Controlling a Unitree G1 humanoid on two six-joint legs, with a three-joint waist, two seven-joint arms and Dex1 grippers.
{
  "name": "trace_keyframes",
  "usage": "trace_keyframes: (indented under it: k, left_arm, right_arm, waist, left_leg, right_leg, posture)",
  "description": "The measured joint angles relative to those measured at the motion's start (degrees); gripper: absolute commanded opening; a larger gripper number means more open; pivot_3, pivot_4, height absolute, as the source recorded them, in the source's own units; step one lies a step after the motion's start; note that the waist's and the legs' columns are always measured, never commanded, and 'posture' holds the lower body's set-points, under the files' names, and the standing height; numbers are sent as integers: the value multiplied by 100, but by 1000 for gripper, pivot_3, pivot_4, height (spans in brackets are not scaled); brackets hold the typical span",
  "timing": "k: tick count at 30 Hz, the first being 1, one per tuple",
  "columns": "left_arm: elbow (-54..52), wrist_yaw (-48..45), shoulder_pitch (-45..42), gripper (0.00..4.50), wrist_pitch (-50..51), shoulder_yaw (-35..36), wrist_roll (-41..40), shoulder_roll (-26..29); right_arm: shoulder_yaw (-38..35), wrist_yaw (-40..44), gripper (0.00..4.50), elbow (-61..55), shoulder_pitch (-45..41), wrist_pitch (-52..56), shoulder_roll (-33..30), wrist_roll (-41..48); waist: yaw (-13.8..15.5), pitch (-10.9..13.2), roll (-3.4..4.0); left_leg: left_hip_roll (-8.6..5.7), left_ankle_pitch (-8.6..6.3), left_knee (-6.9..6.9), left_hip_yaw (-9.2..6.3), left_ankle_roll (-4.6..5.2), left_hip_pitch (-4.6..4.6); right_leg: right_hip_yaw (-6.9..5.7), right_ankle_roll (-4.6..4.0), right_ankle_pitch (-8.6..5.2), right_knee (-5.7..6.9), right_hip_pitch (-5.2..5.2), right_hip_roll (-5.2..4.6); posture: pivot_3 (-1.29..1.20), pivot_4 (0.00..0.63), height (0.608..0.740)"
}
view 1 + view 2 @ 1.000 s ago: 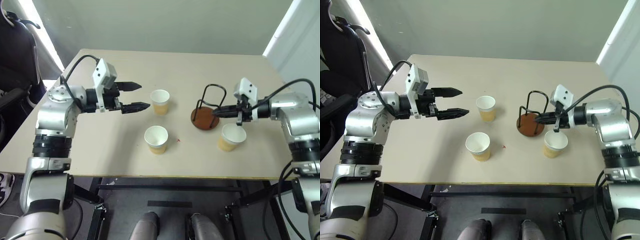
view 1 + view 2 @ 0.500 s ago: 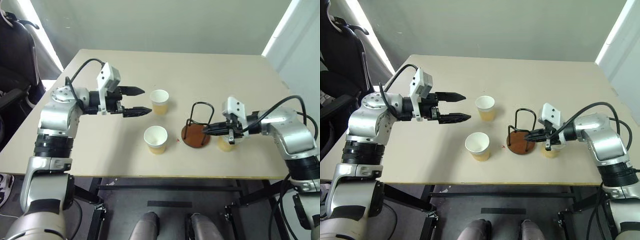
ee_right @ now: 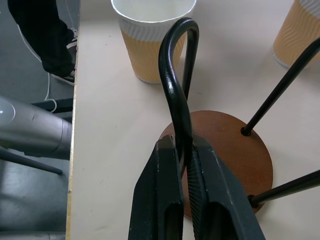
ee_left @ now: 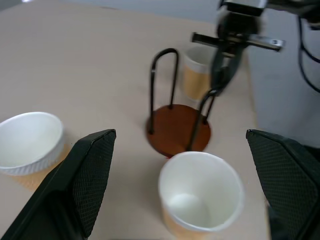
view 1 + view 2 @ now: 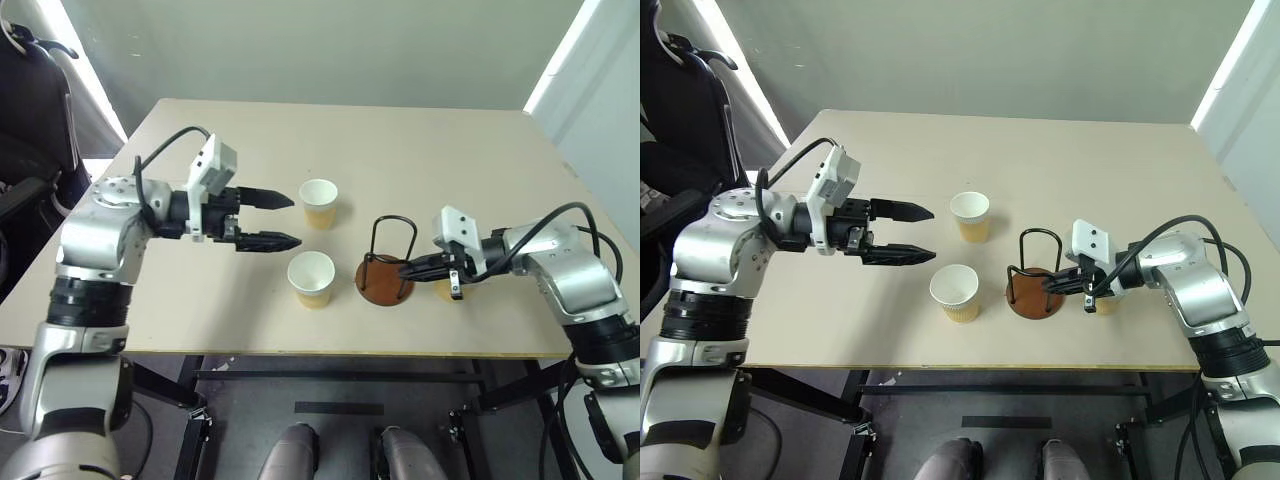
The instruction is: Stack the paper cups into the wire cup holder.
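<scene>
On the table [image 5: 200, 320] in the left eye view, the wire cup holder [image 5: 386, 280] stands just beside the nearer of two open cups, the near cup [image 5: 311, 278], with the far cup [image 5: 319, 203] behind it. A second ago the holder stood further to the robot's right, beside the third cup; the right tool [image 5: 405, 268] has dragged it toward the middle. That should put the holder within easier reach of the loose cups, none of which is stacked yet. The left tool [image 5: 285, 220] hangs spread wide and empty, short of the far cup, having drawn back a little.

Across the right eye view the same layout shows: the third cup [image 5: 1104, 301] is mostly hidden behind the right tool and wrist, so only a tan sliver appears; whether it touches the holder I cannot tell.

From the left wrist view, two broad black fingers [image 4: 85, 180] frame the scene, well apart with nothing between them. The near cup stands in front, the holder's brown base and two wire loops behind it, and the third cup beyond, partly covered by the right tool.

Along the right wrist view, the right tool's fingers [image 3: 162, 200] are pinched shut on one wire loop [image 3: 177, 75] of the holder, well above the disc base. One cup stands past the loop; another is cut off at the corner.
</scene>
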Motion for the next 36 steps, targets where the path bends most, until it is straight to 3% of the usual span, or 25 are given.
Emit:
trace_keyframes:
  k: [6, 17, 20, 27, 36]
  left_arm:
    - [-200, -427, 13, 4500, 91, -254, -43, 333]
    - [-202, -438, 28, 4500, 88, -324, -42, 342]
    - [-202, -434, 35, 4500, 88, -324, -42, 343]
    - [-202, -423, 76, 4500, 84, -324, -42, 348]
    - [-202, -414, 76, 4500, -5, -355, 5, 347]
  right_arm:
    - [39, 22, 26, 103, -21, -157, 0, -5]
    - [212, 177, 26, 778, -339, -747, 2, -226]
    - [234, 194, 745, 913, -377, -815, 1, -296]
    - [271, 187, 3153, 1050, -377, -830, 4, -398]
    - [222, 259, 3153, 853, -377, -668, -133, -316]
  waist:
    - [0, 0, 0]
    - [-9, 0, 0]
    - [-7, -1, -1]
    - [-10, 0, -1]
    - [-8, 0, -1]
  left_leg:
    - [0, -1, 2, 0, 1, 0]
    - [2, -1, 2, 0, 2, 1]
    - [2, 0, 2, 0, 3, 1]
    - [2, -1, 0, 0, 3, 1]
    - [2, -1, 0, 0, 3, 0]
  right_leg:
    - [1, -26, -16, 1, 0, 0]
    - [0, -26, -15, 3, 1, 0]
    - [0, -27, -16, 3, 2, -1]
    - [0, -26, -15, 3, 0, -1]
    - [0, -27, -16, 2, 0, -1]
  posture:
    - [0, 150, 740]
    - [0, 150, 740]
    - [0, 150, 740]
    - [0, 150, 740]
    - [0, 150, 740]
